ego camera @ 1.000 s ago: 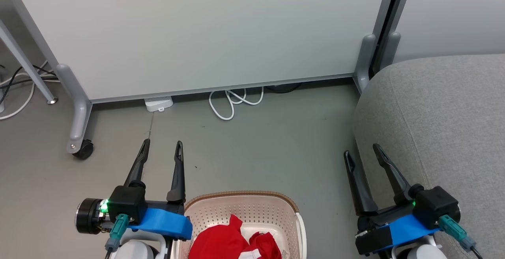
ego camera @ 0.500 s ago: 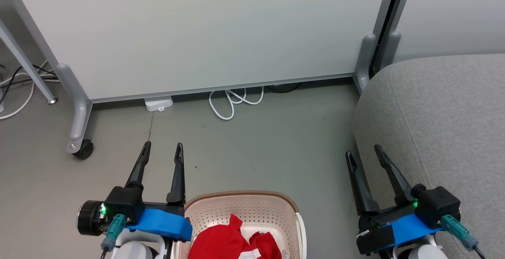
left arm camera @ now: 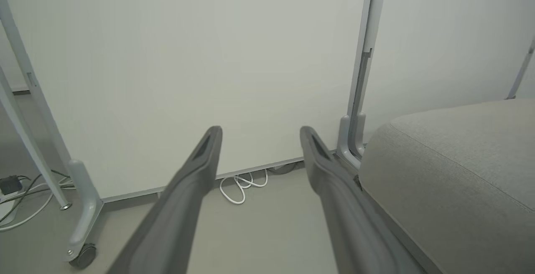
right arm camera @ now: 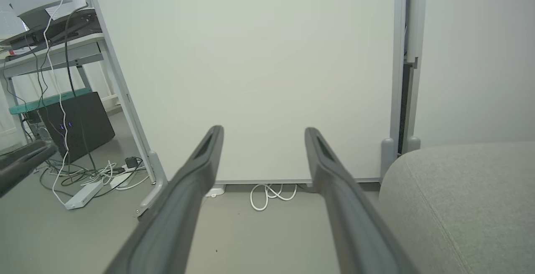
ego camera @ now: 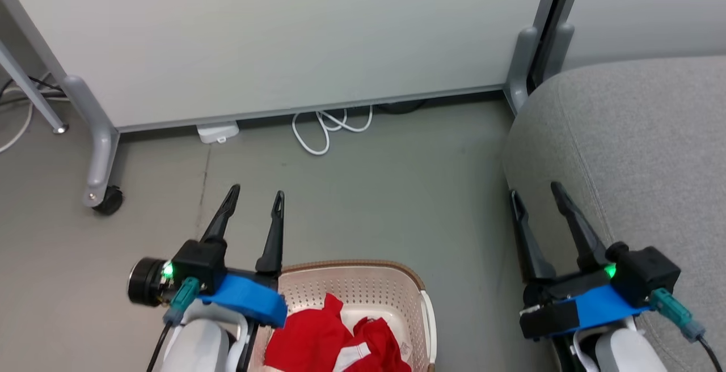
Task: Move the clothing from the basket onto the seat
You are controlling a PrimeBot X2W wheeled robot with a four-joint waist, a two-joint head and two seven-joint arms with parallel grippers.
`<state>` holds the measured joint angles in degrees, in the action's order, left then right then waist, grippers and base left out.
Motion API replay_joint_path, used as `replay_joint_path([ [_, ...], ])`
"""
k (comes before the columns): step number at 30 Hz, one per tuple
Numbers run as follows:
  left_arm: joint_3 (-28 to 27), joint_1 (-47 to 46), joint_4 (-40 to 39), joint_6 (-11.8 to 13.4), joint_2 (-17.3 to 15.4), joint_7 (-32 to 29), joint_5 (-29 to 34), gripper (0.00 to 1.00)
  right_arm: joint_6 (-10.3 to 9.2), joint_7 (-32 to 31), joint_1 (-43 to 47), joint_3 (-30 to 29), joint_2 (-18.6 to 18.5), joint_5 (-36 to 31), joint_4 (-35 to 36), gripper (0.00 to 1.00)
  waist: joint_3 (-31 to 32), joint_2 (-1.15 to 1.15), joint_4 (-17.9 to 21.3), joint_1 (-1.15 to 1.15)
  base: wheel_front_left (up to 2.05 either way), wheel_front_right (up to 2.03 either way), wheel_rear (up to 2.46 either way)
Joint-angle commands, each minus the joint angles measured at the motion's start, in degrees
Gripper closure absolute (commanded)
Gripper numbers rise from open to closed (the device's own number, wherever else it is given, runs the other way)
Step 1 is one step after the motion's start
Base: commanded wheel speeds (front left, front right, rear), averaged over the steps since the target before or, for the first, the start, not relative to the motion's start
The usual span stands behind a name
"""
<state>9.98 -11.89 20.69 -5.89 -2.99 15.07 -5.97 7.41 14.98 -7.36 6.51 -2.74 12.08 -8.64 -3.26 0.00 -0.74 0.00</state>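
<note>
Left gripper (ego camera: 257, 191) and right gripper (ego camera: 535, 189) are hanging wide open and empty, the head camera having dipped since a second ago; crumpled red, white-trimmed clothing (ego camera: 317, 338) is lying in the basket (ego camera: 363, 292), near the grey seat (ego camera: 641, 151).

clothing (ego camera: 317, 341): was bright red with white trim, lower centre of the head view
basket (ego camera: 363, 292): was cream-white, patterned with rows of small holes, brown woven-look along its top edge
seat (ego camera: 641, 151): was plain light grey fabric, at the right
left gripper (ego camera: 257, 191): had dark fingers, a blue band and a green light
right gripper (ego camera: 534, 189): had the same colours
floor (ego camera: 397, 190): was dull grey
panel (ego camera: 283, 37): was pale off-white, grey-framed
cable (ego camera: 326, 128): was white
</note>
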Motion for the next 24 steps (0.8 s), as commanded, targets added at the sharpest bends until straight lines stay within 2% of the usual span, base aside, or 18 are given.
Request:
replay_joint_path([
  [1, 1.1, -3.5, 2.5, -0.7, -0.6, 0.2, 0.7, 0.0, 0.15, 0.3, -1.8, -0.5, -0.2, -0.5, 0.6, 0.0, -2.5, 0.0, 0.9, 0.0, 0.0, 0.0, 0.0],
  [9, 6.6, -12.3, 11.1, -1.7, -2.5, 0.2, 1.2, 0.0, 0.14, 0.3, -6.9, -0.6, -0.2, -1.1, 2.5, 0.0, -10.7, 0.0, 3.9, 0.0, 0.0, 0.0, 0.0],
  [18, 20.4, -22.6, 23.4, -1.5, -6.5, 0.2, -3.1, 0.0, 0.13, 0.3, -14.2, -0.1, -0.2, -0.4, 5.3, 0.0, -22.0, 0.0, 8.4, 0.0, 0.0, 0.0, 0.0],
  [24, 30.6, -27.5, 32.5, -1.5, -8.0, 0.1, -5.9, 0.0, 0.13, 0.3, -17.5, 0.3, -0.2, 0.6, 7.2, 0.0, -29.0, 0.0, 10.6, 0.0, 0.0, 0.0, 0.0],
])
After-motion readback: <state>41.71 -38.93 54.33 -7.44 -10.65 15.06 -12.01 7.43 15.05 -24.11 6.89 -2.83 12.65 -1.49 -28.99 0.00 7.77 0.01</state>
